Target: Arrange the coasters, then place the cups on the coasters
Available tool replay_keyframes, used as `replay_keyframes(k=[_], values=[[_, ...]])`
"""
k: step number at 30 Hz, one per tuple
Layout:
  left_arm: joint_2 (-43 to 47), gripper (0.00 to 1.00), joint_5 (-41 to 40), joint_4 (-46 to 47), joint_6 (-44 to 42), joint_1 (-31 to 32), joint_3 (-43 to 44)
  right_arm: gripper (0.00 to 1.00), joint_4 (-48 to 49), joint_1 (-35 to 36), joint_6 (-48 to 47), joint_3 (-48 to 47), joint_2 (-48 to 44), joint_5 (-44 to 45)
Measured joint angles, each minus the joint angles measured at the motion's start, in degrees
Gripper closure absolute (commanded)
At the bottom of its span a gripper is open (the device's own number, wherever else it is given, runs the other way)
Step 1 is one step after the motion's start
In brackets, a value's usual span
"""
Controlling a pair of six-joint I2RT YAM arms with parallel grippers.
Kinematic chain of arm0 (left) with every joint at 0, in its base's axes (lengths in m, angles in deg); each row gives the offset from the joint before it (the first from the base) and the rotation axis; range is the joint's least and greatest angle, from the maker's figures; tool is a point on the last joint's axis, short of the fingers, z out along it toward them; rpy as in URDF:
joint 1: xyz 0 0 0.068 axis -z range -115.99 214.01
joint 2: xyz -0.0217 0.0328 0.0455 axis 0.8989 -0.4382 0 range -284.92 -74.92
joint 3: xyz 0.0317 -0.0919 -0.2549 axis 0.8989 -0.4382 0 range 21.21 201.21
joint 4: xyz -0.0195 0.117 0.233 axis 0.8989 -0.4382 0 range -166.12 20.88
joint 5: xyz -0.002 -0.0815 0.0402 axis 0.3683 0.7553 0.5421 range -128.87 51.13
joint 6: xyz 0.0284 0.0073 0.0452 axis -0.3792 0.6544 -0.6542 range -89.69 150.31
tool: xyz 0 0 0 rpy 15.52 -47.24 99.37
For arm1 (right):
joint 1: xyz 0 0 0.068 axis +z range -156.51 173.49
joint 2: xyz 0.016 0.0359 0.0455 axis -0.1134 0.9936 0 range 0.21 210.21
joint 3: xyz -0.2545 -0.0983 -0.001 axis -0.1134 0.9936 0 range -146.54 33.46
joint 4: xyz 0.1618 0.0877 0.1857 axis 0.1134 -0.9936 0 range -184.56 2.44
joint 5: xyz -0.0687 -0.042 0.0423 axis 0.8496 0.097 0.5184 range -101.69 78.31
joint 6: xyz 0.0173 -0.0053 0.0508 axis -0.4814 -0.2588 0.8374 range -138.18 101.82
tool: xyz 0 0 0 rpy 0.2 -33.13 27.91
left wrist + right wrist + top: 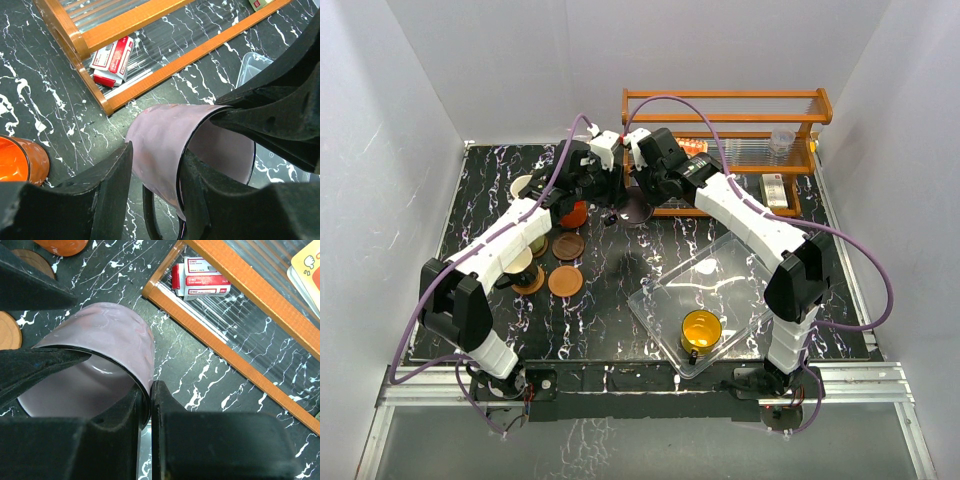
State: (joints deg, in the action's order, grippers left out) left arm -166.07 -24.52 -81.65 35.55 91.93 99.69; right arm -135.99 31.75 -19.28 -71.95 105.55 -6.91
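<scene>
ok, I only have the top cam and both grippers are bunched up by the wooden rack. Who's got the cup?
Observer: the right gripper is shut on the mauve cup, pinching the wall at its rim.
Operator: and the left one?
Observer: the left gripper has a finger on either side of that cup's wall. I can't tell if it's clamped.
Operator: anything inside the cup?
Observer: no. The right wrist view looks into it and shows only bare, glossy interior.
</scene>
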Motion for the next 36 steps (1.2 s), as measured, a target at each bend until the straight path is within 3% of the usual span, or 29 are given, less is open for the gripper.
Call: replay_keyframes(k=[9,15,19,22,29,36], values=[[0.02,0.57,-0.20,1.55,-0.70,0.02,-1.03,1.00,-0.66,0.00,1.22,-0.35,0.15,0.59],[0.59,0.70,-0.17,2.62,-0.76,0.04,-2.16,1.00,-0.37,0.00,1.60,-0.35,0.15,-0.13],[1.16,0.86,-0.52,2.64,-1.46,0.09,-2.43,1.00,0.85,-0.07,2.25,-0.35,0.15,-1.79],[1.20,1.00,-2.01,2.01,-2.89,0.22,-2.62,0.97,2.01,-0.04,2.95,-0.35,0.09,-3.17],[1.44,1.00,-3.65,-0.50,-4.24,0.33,-3.39,0.87,4.52,0.04,2.89,0.28,-0.52,-6.62],[2.01,1.00,-3.58,-2.95,-6.60,0.00,-3.63,0.64,7.58,-0.33,1.88,3.52,-4.26,-9.77]])
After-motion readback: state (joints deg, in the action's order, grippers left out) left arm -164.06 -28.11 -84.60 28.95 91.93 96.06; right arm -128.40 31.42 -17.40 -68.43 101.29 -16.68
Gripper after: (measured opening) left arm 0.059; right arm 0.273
